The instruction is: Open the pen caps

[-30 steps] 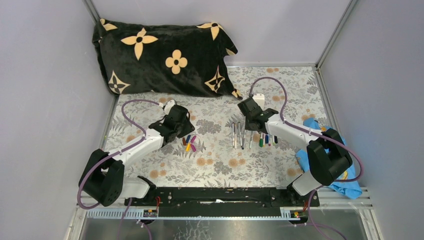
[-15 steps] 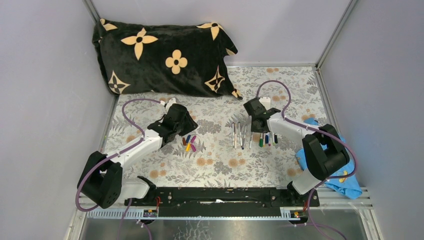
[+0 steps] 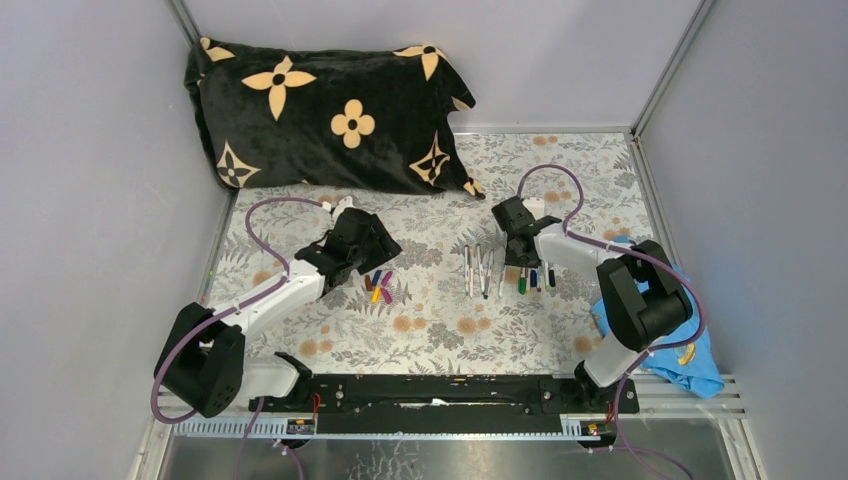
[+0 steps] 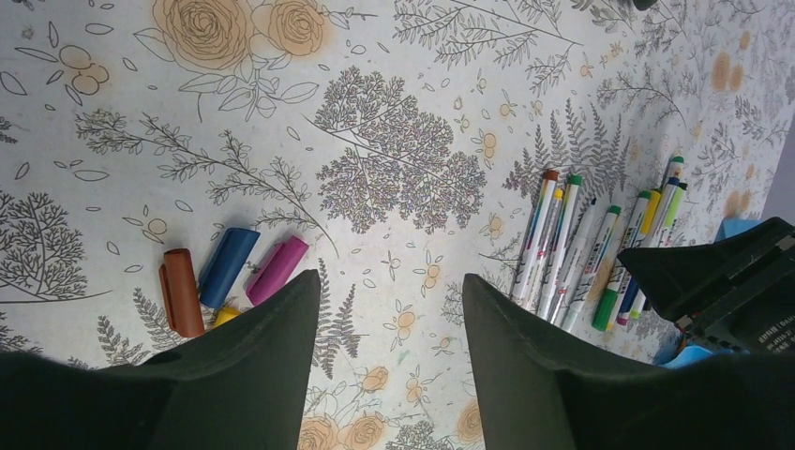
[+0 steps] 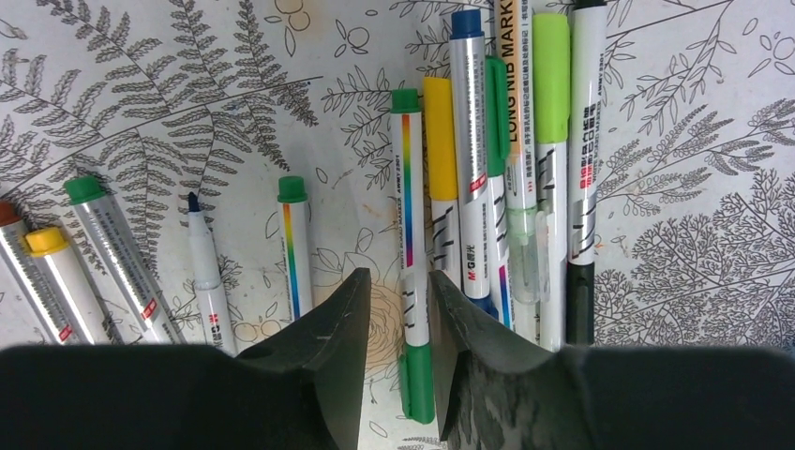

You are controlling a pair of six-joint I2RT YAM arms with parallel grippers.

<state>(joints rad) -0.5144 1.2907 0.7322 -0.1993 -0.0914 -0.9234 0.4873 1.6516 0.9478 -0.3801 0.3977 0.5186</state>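
Nearest my side, past the arm bases, a crumpled blue cloth (image 3: pixel 690 365) hangs at the right edge of the floral table cover (image 3: pixel 430 330), clear of the work. Further in, a small cluster of loose caps (image 3: pixel 377 287) lies just beside the left gripper (image 4: pixel 389 281): brown, blue, magenta and a bit of yellow. Its jaws are spread wide with nothing between them. To the right, well apart from that cluster, the pens (image 3: pixel 505 272) lie in a tight row, and the right gripper (image 5: pixel 398 281) hangs over them with its jaws a narrow gap apart. A green-capped pen (image 5: pixel 410 234) shows through that gap, flat on the cover and, as far as I can judge, not pinched. Several pens here keep their caps, among them a yellow-capped pen (image 5: pixel 438 131) touching the green one. My worry is that crowding: if I close now, the right finger may catch the yellow neighbour too, so I would lift two barrels or skew the row. A bite on the cap rather than the barrel would leave the left gripper nothing to pull. The left jaws hang well above the cover near the loose caps, and a careless low sweep could scatter them. The dark flowered pillow (image 3: pixel 320 110) at the far wall is out of play.
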